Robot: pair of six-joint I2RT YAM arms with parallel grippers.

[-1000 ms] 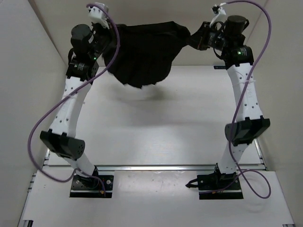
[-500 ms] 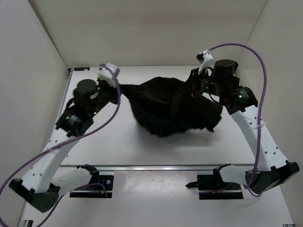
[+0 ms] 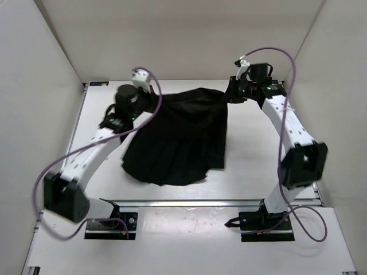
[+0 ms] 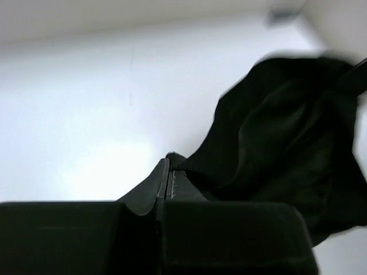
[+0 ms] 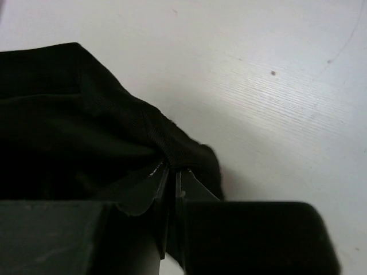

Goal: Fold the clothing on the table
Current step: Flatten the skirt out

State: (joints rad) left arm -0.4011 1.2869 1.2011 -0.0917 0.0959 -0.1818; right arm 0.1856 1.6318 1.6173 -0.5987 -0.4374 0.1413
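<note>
Being lowered fanned mid-frame onto the desk [image 3: 252,166], the skirt [image 3: 178,137] was clamped at its upper corners by the left end effector [image 4: 169,166] and right end effector [image 5: 172,169], so uneven pulling might bunch it.

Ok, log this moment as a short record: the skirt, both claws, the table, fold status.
skirt: black, pleated, fanned out, wide hem toward the arm bases
left claw: shut on the skirt's far left corner
right claw: shut on the skirt's far right corner
table: white, skirt's hem lying on it
fold: not yet made
</note>
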